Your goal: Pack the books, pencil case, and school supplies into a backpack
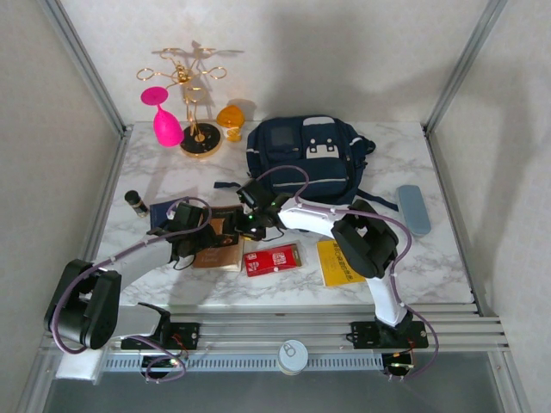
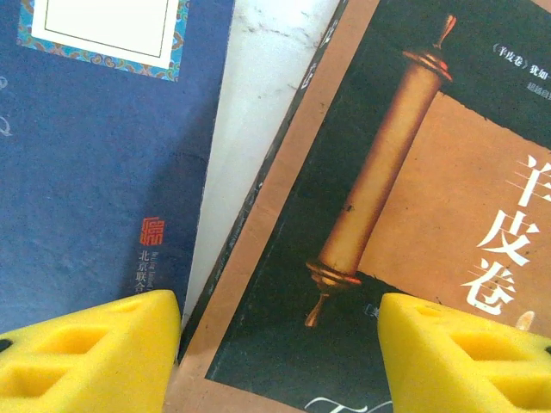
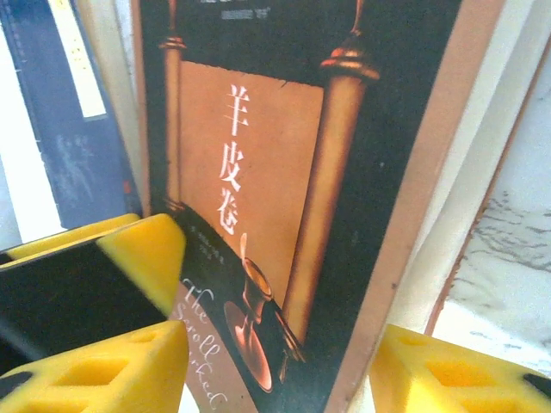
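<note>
**Both grippers spread open over the brown paperback**

The left gripper (image 2: 275, 311) hangs low over the white marbled table (image 1: 430, 258). Its yellow foam fingers (image 2: 86, 353) are held wide apart, gripping nothing. One pad sits over the edge of the small navy booklet with a white label (image 2: 95, 172). The other is above the thin brown paperback with an orange-lit scroll on its cover (image 2: 413, 215). A strip of bare table shows between the two covers.

The right gripper (image 3: 280, 344) is also released, with its foam pads spread and the lower end of the same brown paperback between them. Whether either pad touches the cover cannot be told.

In the overhead view both grippers meet over this book at the centre-left of the table. The flat red rectangular box with a white label (image 1: 272, 259) lies just to the right of the book. Beyond it is the bright yellow paperback (image 1: 336, 263), beside the right arm.

The large navy-blue fabric backpack with white patches (image 1: 306, 159) stands behind them at the middle of the table. The slim grey-blue pencil case (image 1: 414, 209) lies well apart on the right. A short black cylinder (image 1: 135, 202) lies at the far left, near the navy booklet. A gold wire rack (image 1: 194, 95), a pink glass (image 1: 164, 120) and a small orange cup (image 1: 231, 119) stand at the back left.
</note>
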`<state>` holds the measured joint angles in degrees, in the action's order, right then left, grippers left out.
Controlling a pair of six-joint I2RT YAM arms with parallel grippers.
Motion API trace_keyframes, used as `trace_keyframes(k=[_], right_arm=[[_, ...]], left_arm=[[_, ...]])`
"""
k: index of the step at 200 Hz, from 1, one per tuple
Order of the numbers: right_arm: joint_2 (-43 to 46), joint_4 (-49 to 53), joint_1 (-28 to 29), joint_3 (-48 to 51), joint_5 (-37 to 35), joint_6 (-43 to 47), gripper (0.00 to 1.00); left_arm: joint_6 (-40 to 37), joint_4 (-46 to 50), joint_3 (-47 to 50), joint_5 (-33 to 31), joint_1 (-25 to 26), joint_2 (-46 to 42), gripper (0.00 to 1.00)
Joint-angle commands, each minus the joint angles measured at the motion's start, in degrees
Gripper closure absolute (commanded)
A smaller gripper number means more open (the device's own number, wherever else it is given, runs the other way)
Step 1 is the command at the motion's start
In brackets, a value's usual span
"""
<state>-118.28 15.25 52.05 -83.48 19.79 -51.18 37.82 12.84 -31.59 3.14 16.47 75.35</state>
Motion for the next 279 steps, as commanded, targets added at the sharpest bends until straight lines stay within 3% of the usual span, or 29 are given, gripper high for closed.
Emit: trace_keyframes(k=[1, 85, 196, 253, 279], right_arm=[[2.75, -0.90, 0.58, -1.77, 3.53, -1.16, 0.50], [3.70, 1.37, 0.34, -1.29, -0.37, 0.58, 0.77], [6.62, 0.57, 0.13, -0.60, -0.59, 1.52, 0.94], [17.23, -7.28, -1.30, 3.53, -1.63, 5.88, 1.00], [20.59, -6.82, -5.70, 2.86, 4.91, 7.42, 1.00]], left_arm=[[2.08, 2.97, 2.76, 2.58, 1.06, 1.64, 0.37], [2.08, 3.06, 2.35, 1.60, 1.14, 1.93, 0.37], [1.64, 3.91, 0.93, 1.35, 1.04, 1.05, 0.36], [0.82, 12.98, -8.75, 1.61, 0.44, -8.57, 0.28], [-0.06, 16.47, -15.23, 3.17, -1.66, -13.65, 0.22]])
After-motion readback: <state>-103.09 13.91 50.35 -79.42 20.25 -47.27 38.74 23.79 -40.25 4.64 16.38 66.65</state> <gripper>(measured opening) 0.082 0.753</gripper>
